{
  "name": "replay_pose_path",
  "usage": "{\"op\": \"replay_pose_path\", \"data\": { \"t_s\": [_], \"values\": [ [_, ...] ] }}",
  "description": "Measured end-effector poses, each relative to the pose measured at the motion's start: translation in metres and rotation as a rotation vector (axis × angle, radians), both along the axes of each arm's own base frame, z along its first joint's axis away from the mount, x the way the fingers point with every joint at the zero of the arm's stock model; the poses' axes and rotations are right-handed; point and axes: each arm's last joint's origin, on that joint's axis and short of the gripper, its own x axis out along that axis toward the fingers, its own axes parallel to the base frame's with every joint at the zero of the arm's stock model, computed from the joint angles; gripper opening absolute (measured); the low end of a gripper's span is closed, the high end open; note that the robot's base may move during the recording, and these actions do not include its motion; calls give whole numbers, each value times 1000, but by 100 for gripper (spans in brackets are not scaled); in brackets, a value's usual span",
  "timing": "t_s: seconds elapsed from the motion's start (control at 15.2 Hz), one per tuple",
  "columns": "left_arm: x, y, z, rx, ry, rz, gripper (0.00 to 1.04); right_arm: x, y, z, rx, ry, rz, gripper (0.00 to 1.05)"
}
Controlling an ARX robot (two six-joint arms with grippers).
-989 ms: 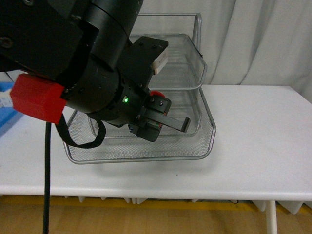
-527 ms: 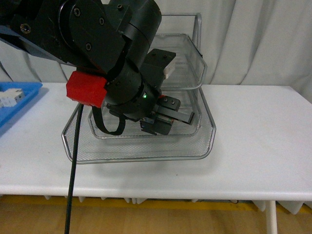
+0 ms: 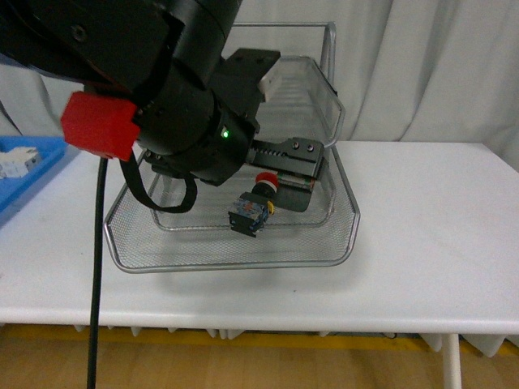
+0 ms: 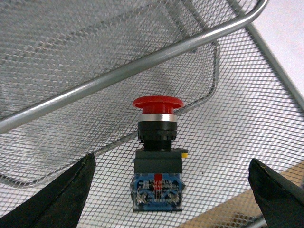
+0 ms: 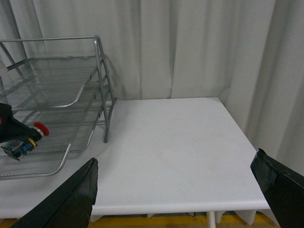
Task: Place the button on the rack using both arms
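Note:
The button (image 3: 254, 207), with a red cap and a dark blue body, lies on its side on the mesh of the lowest tier of the silver rack (image 3: 350, 229), its cap pointing into the rack. My left gripper (image 3: 296, 174) hovers just behind and above it, open, touching nothing. In the left wrist view the button (image 4: 156, 161) lies free between the spread black fingers (image 4: 71, 194) of that gripper (image 4: 171, 160). My right gripper (image 5: 175, 159) is open in front of the table, right of the rack (image 5: 85, 102) and far from the button (image 5: 23, 141).
A blue plastic tray (image 3: 36, 166) holding a white block (image 3: 18, 160) sits at the left edge. The rack's upper tiers overhang the button closely. White tabletop (image 3: 430, 219) stretches to the right, with curtains behind.
The left gripper lowered the button into the rack's lowest tier, opened and drew back a little. The button now lies free on the mesh.

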Motion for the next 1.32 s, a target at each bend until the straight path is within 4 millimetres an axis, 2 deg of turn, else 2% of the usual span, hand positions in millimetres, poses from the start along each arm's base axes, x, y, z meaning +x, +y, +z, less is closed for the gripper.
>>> {"op": "replay_pose_path", "data": {
  "t_s": [0.2,0.4,0.46,0.53,0.59,0.66,0.79,0.99,1.19,1.32],
  "values": [
    [-52,25,45,-24,-174,-19,98,0,0,0,0,0,0,98],
    [-85,50,65,-47,-284,45,97,0,0,0,0,0,0,98],
    [-93,55,69,-80,-448,143,91,0,0,0,0,0,0,98],
    [-107,71,71,-98,-575,267,82,0,0,0,0,-1,3,98],
    [-133,101,69,-126,-674,377,69,0,0,0,0,1,2,98],
    [-160,134,64,-124,-694,443,55,0,0,0,0,0,2,98],
    [-187,151,56,-160,-746,435,31,0,0,0,0,0,3,98],
    [-203,163,31,-149,-715,428,2,0,0,0,0,0,2,98],
    [-214,170,25,-158,-737,433,2,0,0,0,0,0,3,98],
    [-224,178,13,-162,-717,410,2,0,0,0,0,0,3,98]
  ]
}}
